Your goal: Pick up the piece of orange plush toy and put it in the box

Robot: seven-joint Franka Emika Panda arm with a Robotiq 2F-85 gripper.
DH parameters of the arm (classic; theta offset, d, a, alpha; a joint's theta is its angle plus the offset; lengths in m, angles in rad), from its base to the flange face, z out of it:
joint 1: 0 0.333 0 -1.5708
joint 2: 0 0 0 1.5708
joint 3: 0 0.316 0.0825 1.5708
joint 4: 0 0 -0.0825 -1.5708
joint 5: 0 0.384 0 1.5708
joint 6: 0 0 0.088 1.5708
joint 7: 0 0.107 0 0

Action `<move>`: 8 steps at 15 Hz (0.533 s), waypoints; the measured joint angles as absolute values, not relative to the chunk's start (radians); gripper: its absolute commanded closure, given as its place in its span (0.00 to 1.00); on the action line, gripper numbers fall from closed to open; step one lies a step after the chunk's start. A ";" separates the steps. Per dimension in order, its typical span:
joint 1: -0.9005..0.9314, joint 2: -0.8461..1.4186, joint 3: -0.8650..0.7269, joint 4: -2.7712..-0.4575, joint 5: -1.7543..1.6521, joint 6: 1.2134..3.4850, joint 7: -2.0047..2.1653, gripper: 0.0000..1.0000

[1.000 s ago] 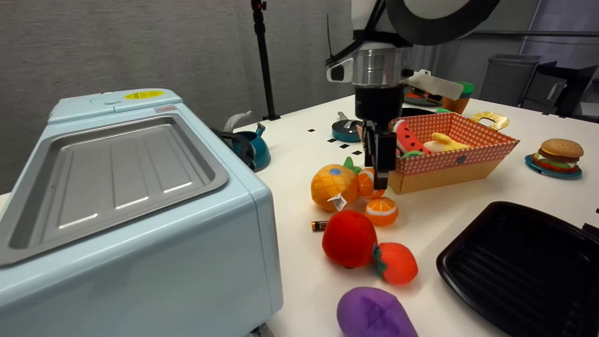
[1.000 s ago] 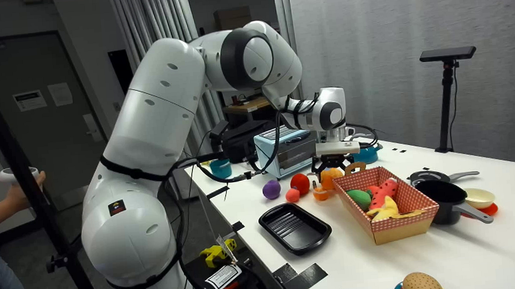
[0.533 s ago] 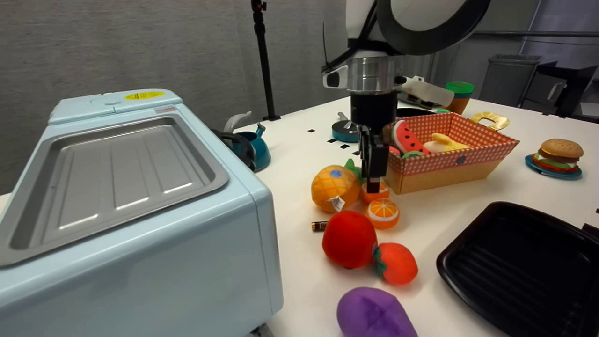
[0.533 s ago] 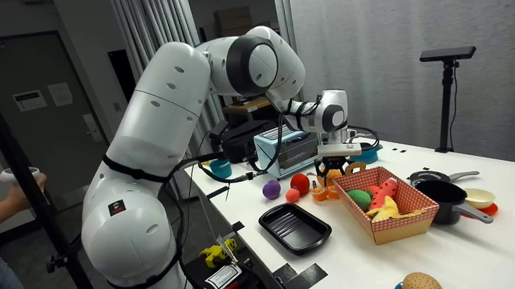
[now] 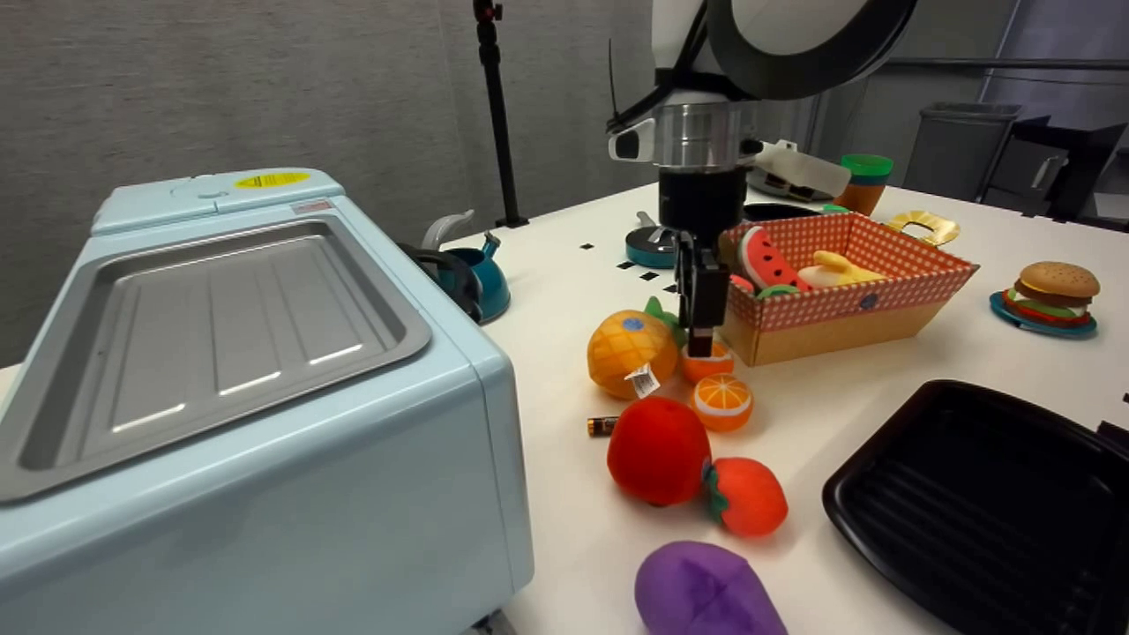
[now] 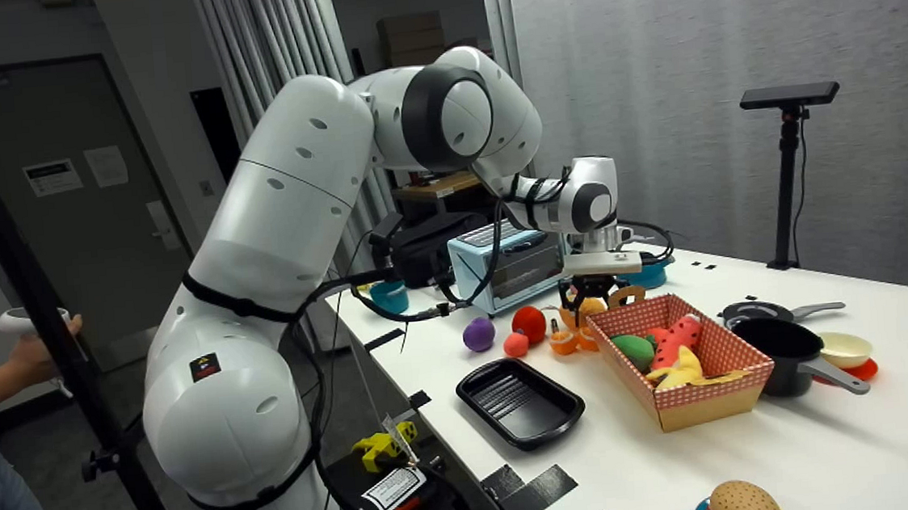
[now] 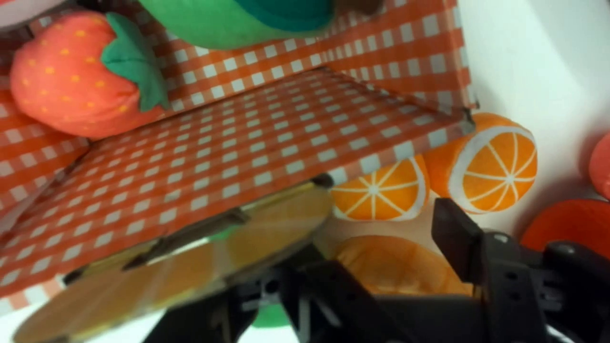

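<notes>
Orange plush piece [image 5: 722, 403] is found on the table [image 5: 794, 414], near a corner of the box [image 5: 838, 342]; a second such piece [image 5: 708, 370] is partly covered by the gripper [image 5: 701, 342], and which of the two is meant cannot be told. In the wrist view that second piece is cut across by the box's rim; one finger [image 7: 455, 233] is plainly seen, while the other is mostly hidden behind a blurred cardboard handle [image 7: 190, 290]. Both pieces are hemmed in by the pineapple plush [image 5: 622, 353], the red plush ball [image 5: 659, 451] and the box, while a strip of white tabletop is seen between the box and the black pan [image 5: 979, 511]. The arm [image 6: 277, 163] is bent and extended over the table, gripper pointed down, its fingers spread with the pineapple plush visible between them; contact with either piece cannot be made out
</notes>
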State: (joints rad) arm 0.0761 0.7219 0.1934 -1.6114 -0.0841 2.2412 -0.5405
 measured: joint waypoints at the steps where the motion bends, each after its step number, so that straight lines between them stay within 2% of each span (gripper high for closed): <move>1: 0.073 0.722 0.193 -1.611 -0.084 2.238 -0.541 0.00; 8: 0.050 0.734 0.191 -1.611 -0.083 2.206 -0.539 0.00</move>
State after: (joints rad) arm 0.0501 0.7345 0.1905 -1.6114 -0.0834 2.2063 -0.5392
